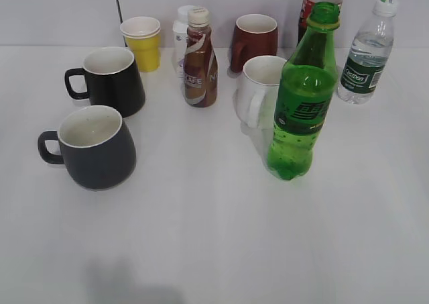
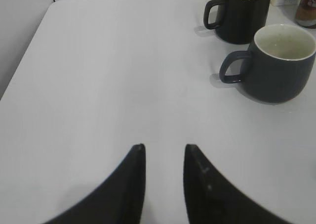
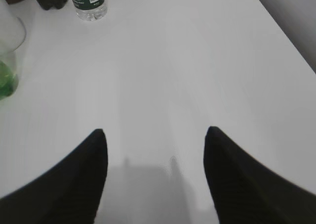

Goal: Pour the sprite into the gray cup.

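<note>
The right gripper (image 3: 154,135) hangs well above the bare white table (image 1: 214,237) with its two dark fingers spread wide apart and nothing between them. The sprite (image 1: 305,96) stands straight up, far and to the left of this gripper; in the right wrist view only a bit of its green bottom (image 3: 7,83) shows at the left edge. It is tall, its top is open with no cap, and its long line goes straight up from the table. The left gripper (image 2: 164,150) also hangs over bare table, its fingers a small way apart and holding nothing. From it, the gray cup (image 1: 94,146) sits far and to the right, with its handle on the left and its pale inside facing up. The sprite is on the right half of the table and the gray cup is on the left half, well apart, with open table between them. I think the right gripper is the nearer one to the sprite, so it would need to go forward and left to take the bottle around its side.
</note>
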